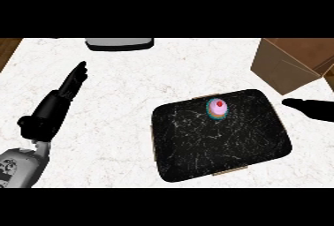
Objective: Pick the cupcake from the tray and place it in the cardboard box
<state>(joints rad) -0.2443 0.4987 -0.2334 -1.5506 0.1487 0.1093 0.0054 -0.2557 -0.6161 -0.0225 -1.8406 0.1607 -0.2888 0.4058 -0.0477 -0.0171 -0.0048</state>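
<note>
Fingers on my left hand (pixel 55 103) are straight and held together, pointing up the white marble counter (pixel 130 88) toward its far edge, holding nothing; the grey forearm comes in at the lower left corner. My right hand (pixel 312 108) shows only as a dark shape at the right edge, just beside the tray's right side, and I cannot tell how its fingers stand.

On the black tray (pixel 215 141), near its far edge, sits the cupcake (pixel 217 108), pink with a red spot on top and a teal rim, untouched by either hand. Beyond the tray, at the upper right, stands the brown cardboard box (pixel 287 64), well apart from the cupcake. A grey and black object (pixel 119 43) sits at the counter's far edge. No writing or label can be read anywhere.
</note>
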